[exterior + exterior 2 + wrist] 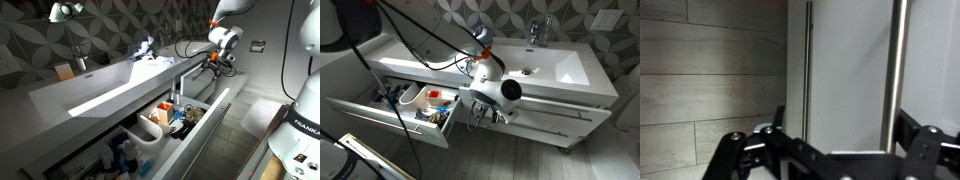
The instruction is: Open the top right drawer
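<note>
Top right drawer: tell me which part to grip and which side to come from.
Grip the top right drawer by the bar handle on its front, gripper coming straight in from the room side. The front is flat with a long metal bar handle, so that bar looks like the hold to use.

Setting: bathroom, domestic by the look of it. A long white vanity basin with a chrome tap shows in both exterior views. The wall behind is in grey geometric-pattern tiles. The open drawer below holds bottles and toiletries (labels too small to read). The floor is grey wood-look plank.
</note>
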Available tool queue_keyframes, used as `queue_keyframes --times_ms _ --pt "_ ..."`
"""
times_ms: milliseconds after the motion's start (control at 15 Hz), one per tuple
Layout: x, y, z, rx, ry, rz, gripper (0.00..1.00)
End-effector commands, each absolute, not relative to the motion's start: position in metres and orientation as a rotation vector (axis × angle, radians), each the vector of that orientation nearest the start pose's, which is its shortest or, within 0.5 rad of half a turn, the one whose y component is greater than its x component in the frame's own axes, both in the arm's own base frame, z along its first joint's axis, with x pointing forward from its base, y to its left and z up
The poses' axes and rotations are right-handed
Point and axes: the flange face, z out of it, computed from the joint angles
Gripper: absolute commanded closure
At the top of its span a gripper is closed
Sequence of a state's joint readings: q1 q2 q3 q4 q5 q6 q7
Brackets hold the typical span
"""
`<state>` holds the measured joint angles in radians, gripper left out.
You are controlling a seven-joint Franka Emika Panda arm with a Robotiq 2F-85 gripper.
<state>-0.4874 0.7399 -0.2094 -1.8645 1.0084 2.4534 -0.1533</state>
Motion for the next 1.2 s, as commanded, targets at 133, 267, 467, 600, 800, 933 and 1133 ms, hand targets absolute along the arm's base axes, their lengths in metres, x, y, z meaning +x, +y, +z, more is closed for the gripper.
queue_keyframes --times_ms 133,267,467,600,800,933,1133 --pt "0.422 -0.396 0.065 -2.277 1.693 -0.052 0.00" --pt "0.422 -0.397 0.065 -2.285 1.679 -0.053 0.00" --pt "0.424 -0.397 0.064 -2.261 1.627 -0.110 0.00" --pt "0.425 -0.397 0.062 -2.236 1.561 -0.161 0.00" --pt "0.422 -0.398 0.052 -2.185 1.468 -0.239 0.00" --pt "0.416 -0.399 0.045 -2.146 1.428 -0.281 0.00" --pt "0.407 -0.404 0.036 -2.103 1.373 -0.350 0.00"
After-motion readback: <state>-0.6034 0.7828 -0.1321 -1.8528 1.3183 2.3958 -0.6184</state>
